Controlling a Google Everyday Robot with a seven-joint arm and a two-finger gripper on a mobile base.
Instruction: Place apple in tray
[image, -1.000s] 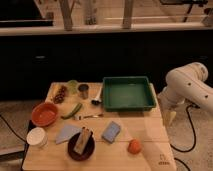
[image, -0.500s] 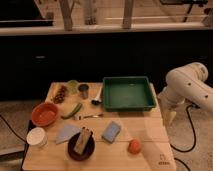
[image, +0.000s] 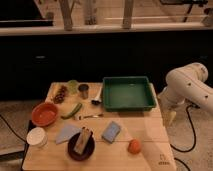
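The apple (image: 134, 146), small, round and orange-red, lies on the wooden table near its front right corner. The dark green tray (image: 127, 93) stands at the back right of the table and looks empty. My white arm (image: 187, 85) hangs off the table's right side. My gripper (image: 171, 117) points down just past the right edge, level with the tray's front and well apart from the apple.
An orange-red bowl (image: 45, 113) is at the left, with a white cup (image: 37, 137) in front of it. A light-blue sponge (image: 111, 131), a dark bowl (image: 81, 145) with a packet, a metal cup (image: 83, 91), a green pod (image: 71, 110) and grapes (image: 61, 93) fill the table's middle and left.
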